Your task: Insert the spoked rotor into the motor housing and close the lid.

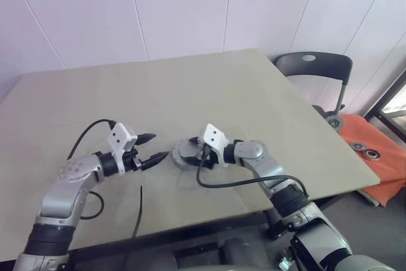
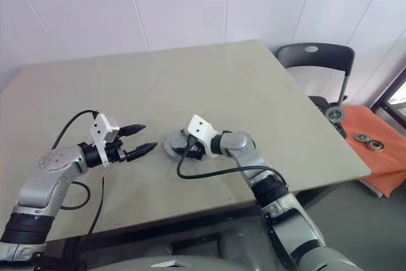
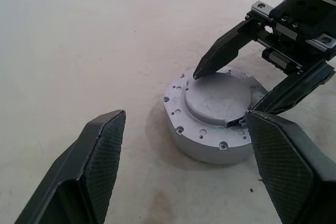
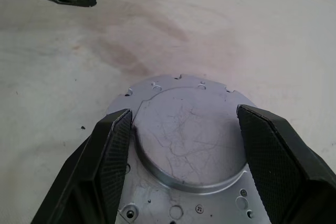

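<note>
Two of my grippers are over the table (image 1: 190, 87), and the grey round assembly sits near its front edge between them. What I see is the lid (image 3: 218, 97), a flat raised grey disc, lying on top of a wider silvery round body with small holes around its flange, the motor housing (image 3: 205, 140); no copper windings are visible from here, and I cannot tell whether the spoked rotor is inside.

My right gripper (image 4: 184, 129) reaches in from the right, its fingers spread wide and straddling the lid: one finger (image 4: 113, 150) lies along one side of the raised disc, the other (image 4: 273, 150) along the opposite side. In the left wrist view one right fingertip (image 3: 202, 72) comes down at the far rim of the lid, seemingly touching it, while the other reaches over the flange to the near right rim of the lid. Whether the pads actually press on the lid I cannot tell.

My left gripper (image 1: 154, 147) hangs just to the left of the housing, clear of it, its fingers (image 3: 102, 150) also spread apart with nothing between them, pointing toward the assembly. A black cable (image 1: 141, 211) trails over the table's front edge
</note>
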Robot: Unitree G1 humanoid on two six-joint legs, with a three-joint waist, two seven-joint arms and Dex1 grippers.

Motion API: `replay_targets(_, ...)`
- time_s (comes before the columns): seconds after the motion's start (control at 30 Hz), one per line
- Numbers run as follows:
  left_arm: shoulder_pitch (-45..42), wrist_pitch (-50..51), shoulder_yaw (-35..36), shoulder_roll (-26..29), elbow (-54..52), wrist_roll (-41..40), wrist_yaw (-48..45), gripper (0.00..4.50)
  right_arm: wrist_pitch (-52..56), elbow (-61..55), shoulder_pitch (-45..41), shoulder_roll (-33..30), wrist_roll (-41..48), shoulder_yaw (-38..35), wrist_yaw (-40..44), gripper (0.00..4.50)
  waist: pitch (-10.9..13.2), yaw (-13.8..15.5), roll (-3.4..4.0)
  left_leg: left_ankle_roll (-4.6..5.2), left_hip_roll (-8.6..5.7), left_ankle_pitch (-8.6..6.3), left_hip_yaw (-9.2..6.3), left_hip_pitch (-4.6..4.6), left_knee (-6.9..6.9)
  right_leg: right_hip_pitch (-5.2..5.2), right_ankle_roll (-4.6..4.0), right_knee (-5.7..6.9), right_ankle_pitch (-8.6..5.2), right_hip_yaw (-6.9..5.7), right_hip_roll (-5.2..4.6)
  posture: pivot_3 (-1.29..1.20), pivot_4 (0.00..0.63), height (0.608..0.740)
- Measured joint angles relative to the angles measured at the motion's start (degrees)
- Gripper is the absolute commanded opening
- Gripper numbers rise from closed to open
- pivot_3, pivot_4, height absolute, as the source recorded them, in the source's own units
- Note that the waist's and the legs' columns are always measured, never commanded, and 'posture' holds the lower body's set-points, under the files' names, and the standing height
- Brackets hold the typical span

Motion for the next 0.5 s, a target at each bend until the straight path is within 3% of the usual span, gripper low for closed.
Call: replay_targets(0.5, 1.0, -0.1, 0.0, -0.3, 0.2, 0.0, 0.0, 3.88, -4.9, 1.8, -2.5, -1.8, -1.8, 1.7, 2.8, 3.31, 0.0, 0.1, 0.0, 0.0, 0.0, 0.0, 0.0, -0.05, -0.06, -0.05, 0.01, -0.05, 0.0, 0.01, -0.01, 0.0, 0.0, 0.74)
